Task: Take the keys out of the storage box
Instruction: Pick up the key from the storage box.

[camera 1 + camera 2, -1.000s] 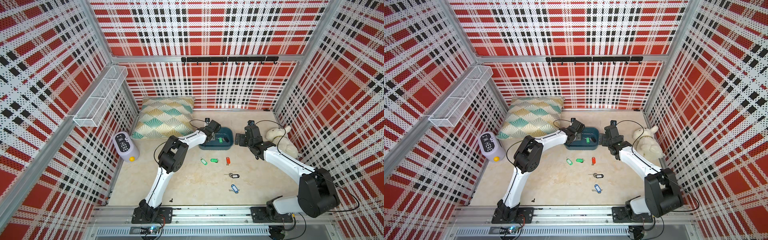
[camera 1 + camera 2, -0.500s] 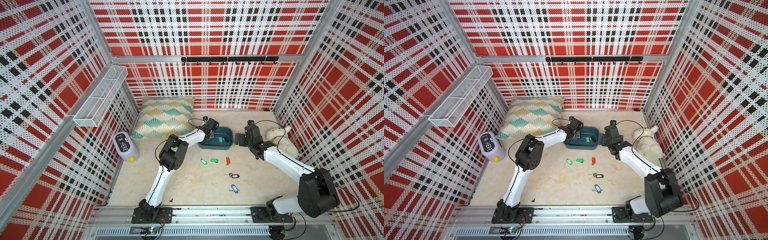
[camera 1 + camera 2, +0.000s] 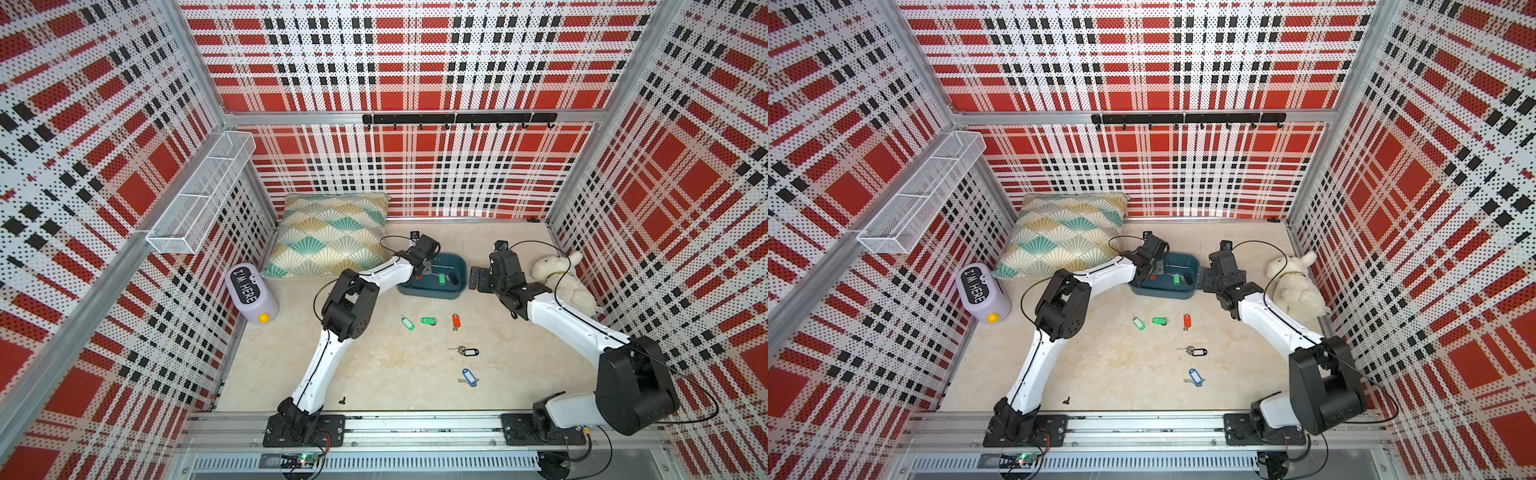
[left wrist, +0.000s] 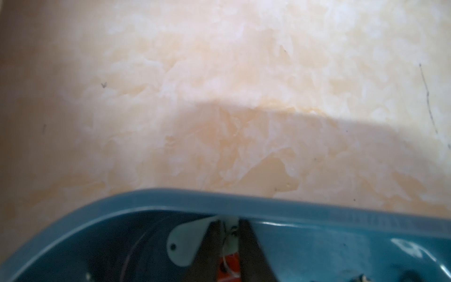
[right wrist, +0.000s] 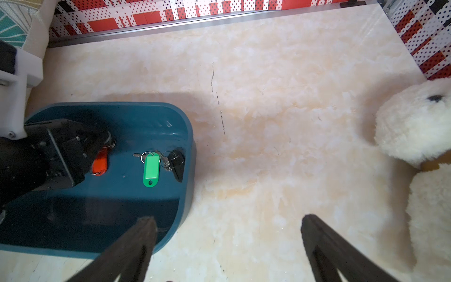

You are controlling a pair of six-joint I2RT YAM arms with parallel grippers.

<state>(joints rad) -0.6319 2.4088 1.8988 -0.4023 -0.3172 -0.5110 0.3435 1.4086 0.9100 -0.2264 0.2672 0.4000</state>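
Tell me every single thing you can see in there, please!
storage box: one, dark teal, on the floor
keys in the box: four seen; red-tagged key, green-tagged key, black-tagged key, pale-tagged key
keys on the floor: five; green, green, red, black, blue, in front of the box
cushion: one, teal, yellow and cream, beside the box
plush animal: one, cream, across the box from the cushion
container reading I'M HERE: one, lilac, yellow cap, near the cushion
wire-mesh basket: one, white, on the plaid side wall
hook rail: one, black, on the plaid back wall
left gripper: black, inside the box, jaws nearly together, seemingly pinching the pale-tagged key
right gripper: black, jaws wide open, just outside the box
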